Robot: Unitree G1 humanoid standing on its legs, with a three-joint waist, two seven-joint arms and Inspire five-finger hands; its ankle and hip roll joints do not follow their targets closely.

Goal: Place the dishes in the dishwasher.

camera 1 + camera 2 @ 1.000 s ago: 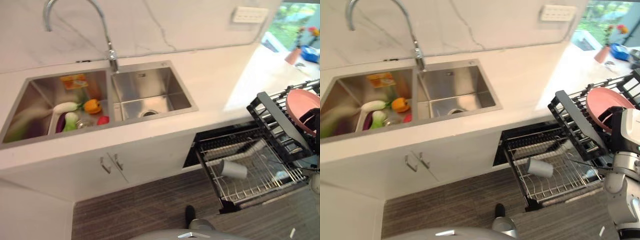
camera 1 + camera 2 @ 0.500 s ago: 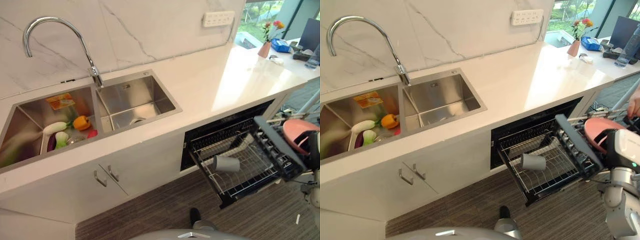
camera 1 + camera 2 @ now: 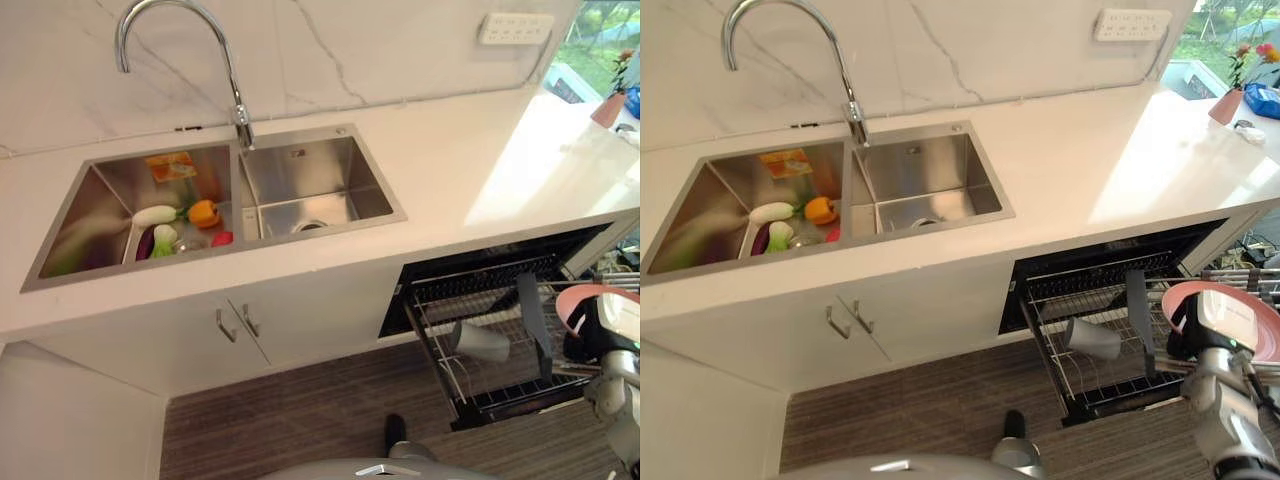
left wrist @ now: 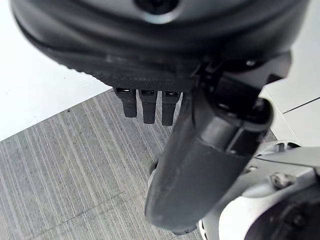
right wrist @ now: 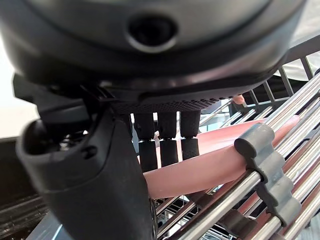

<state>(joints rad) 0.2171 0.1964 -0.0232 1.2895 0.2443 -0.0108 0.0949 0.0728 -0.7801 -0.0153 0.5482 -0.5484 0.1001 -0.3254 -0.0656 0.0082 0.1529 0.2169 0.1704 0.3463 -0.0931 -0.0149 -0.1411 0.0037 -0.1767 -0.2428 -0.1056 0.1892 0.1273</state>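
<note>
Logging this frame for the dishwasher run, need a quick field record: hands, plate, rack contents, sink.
right hand: fingers and thumb pinch the pink plate by its rim, at the pulled-out rack's right end
left hand: hangs over the striped floor, fingers relaxed, holding nothing
dishwasher rack: pulled out below the counter
grey cup: lying on its side in the rack
sink: double basin; toy vegetables in the left basin

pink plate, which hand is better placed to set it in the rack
Right. The right hand already has its fingers and thumb closed on the pink plate, at the pulled-out dishwasher rack. The left hand hangs open over the floor, holding nothing.
</note>
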